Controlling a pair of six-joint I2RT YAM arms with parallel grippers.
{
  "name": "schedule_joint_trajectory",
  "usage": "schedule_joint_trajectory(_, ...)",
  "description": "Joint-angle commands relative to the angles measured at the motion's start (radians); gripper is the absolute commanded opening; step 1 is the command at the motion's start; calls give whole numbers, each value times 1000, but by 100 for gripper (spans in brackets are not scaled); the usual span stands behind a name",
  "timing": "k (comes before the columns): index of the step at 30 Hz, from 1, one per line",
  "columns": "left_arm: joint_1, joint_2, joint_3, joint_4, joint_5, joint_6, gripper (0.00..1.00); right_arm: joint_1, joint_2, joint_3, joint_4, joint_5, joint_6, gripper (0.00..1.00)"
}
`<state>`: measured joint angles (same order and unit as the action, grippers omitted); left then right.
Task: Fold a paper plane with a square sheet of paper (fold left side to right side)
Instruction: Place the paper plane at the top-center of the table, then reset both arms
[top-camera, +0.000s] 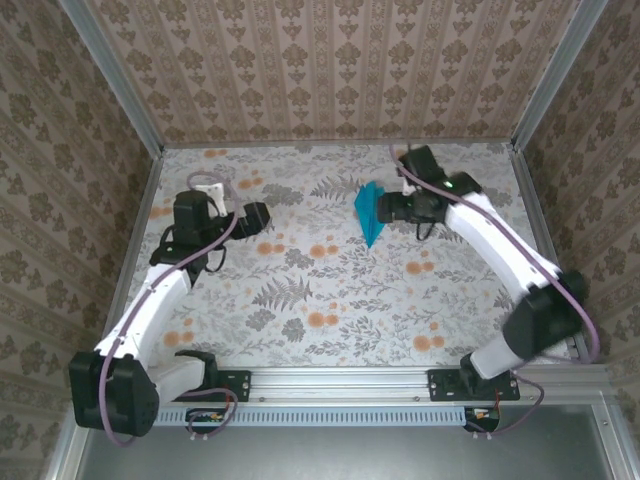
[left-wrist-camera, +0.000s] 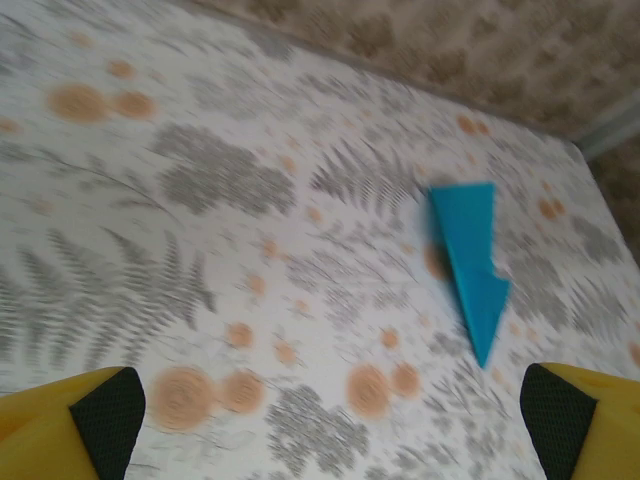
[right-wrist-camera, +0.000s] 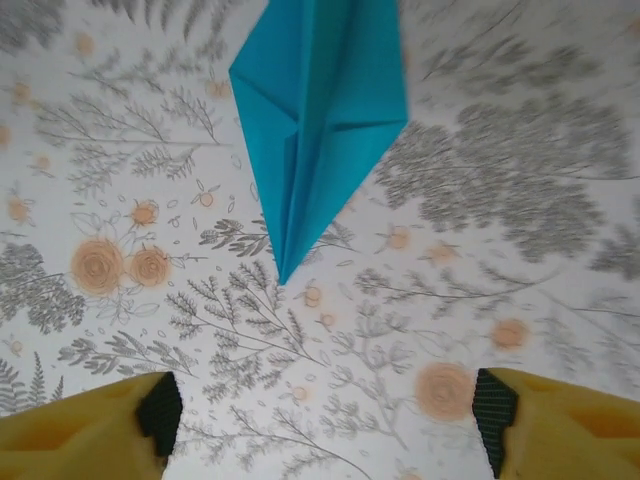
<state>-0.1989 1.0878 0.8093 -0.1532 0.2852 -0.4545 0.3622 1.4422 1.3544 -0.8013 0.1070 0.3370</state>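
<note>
The paper plane (top-camera: 369, 213) is a turquoise-blue pointed dart lying on the flowered table (top-camera: 330, 290), right of centre toward the back. My right gripper (top-camera: 388, 207) is just to its right and stands open. In the right wrist view the plane (right-wrist-camera: 320, 110) lies ahead with its tip toward me, clear of the yellow fingers (right-wrist-camera: 160, 410), and nothing is between them around the gripper (right-wrist-camera: 325, 412). My left gripper (top-camera: 262, 215) is open, well to the plane's left. From the left wrist the plane (left-wrist-camera: 470, 255) lies far ahead to the right of the open gripper (left-wrist-camera: 330, 415).
Patterned walls and an aluminium frame (top-camera: 140, 110) close in the table on three sides. A metal rail (top-camera: 340, 382) carrying both arm bases runs along the near edge. Bare tabletop stretches between the two arms.
</note>
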Motion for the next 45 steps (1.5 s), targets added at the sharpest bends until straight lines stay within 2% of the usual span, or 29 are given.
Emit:
schedule_joint_trajectory(1,24,-53,-10,39,-213,88,100,-44,-174,-204,180,181,-11,99)
schedule_joint_trajectory(6,29,-89,-194,268,-512,264,100,-157,-409,-552,517,290,-79,100)
schedule_joint_trajectory(9,62,-60,-271,355,-582,350,99,-202,-485,-772,792,342,-164,100)
schedule_joint_trajectory(13,116,38,-314,429,-523,414,99,-278,-430,-942,1091,312,-176,100)
schedule_joint_trajectory(20,168,218,-442,822,-383,483,100,-307,-142,-1001,1526,191,-246,100)
schedule_joint_trajectory(24,187,284,-459,958,-284,510,100,-318,-43,-965,1588,107,-283,100)
schedule_joint_trajectory(28,191,469,-498,1225,-209,536,100,-318,104,-978,1745,52,-310,100)
schedule_joint_trajectory(30,195,428,-481,1120,-176,536,100,-330,88,-951,1659,33,-294,100)
schedule_joint_trajectory(32,196,452,-445,1083,-159,545,100,-335,87,-950,1656,26,-291,100)
schedule_joint_trajectory(33,199,443,-405,997,-186,527,100,-335,91,-952,1670,28,-293,100)
schedule_joint_trajectory(34,206,448,-398,997,-234,500,100,-335,86,-951,1664,27,-293,100)
schedule_joint_trajectory(45,196,449,-401,1000,-255,507,100,-332,88,-952,1665,26,-296,100)
